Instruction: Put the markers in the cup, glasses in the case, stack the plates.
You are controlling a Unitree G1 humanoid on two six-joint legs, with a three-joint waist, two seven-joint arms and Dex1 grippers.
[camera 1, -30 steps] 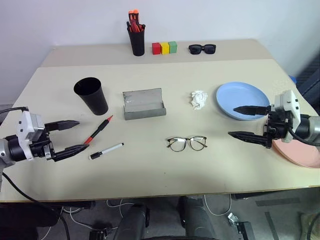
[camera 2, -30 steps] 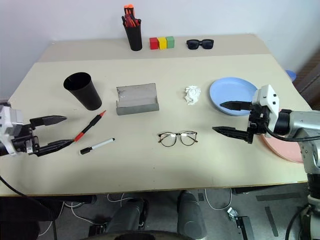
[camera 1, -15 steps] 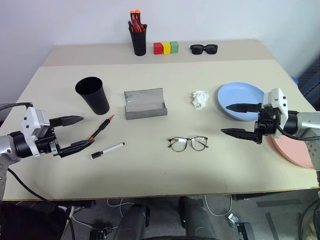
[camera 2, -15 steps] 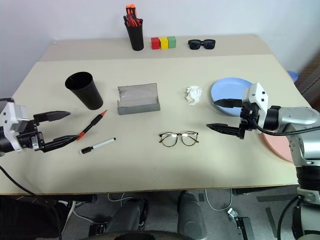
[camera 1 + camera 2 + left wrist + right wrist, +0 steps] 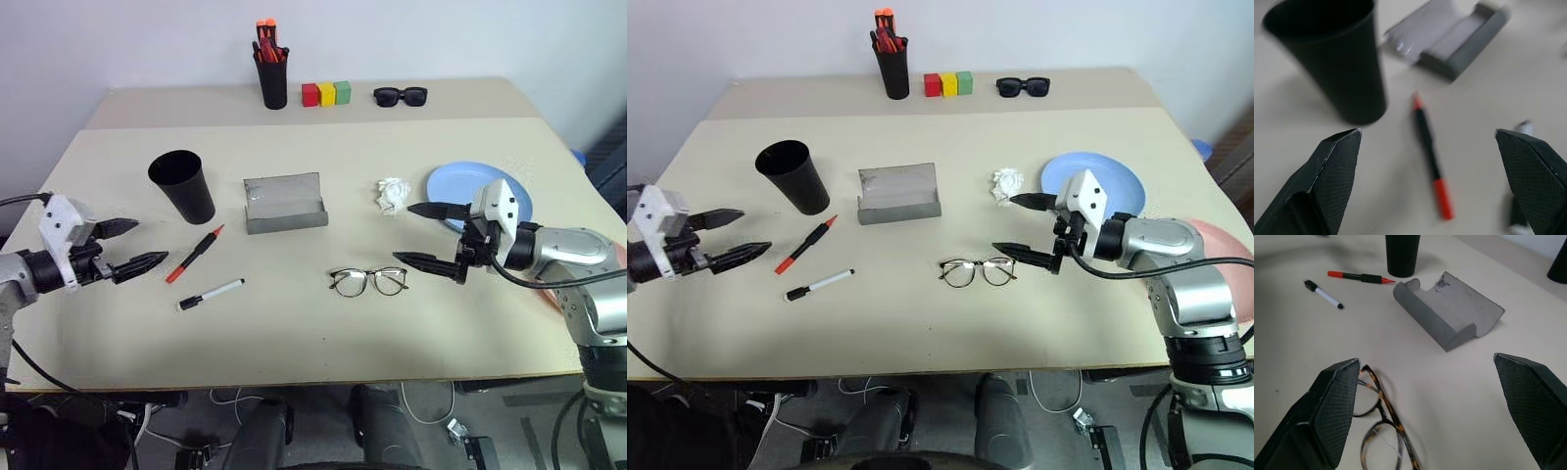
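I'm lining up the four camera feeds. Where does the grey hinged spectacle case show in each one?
Left eye view: grey hinged spectacle case, open, mid-table.
Right eye view: same spot.
Left wrist view: far corner, beyond the red and black marker.
Right wrist view: centre.
Shared landmark: wide black tapered cup, standing beside the case.

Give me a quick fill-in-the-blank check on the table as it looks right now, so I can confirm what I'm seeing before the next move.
1. The grey case lies with its lid ____.
2. The red and black marker lies on the table between the white marker and the black ____.
3. The right gripper hovers, fingers open, just beside the ____.
4. The crumpled white paper lies between the case and the ____ plate.

Missing words: open; cup; glasses; light blue
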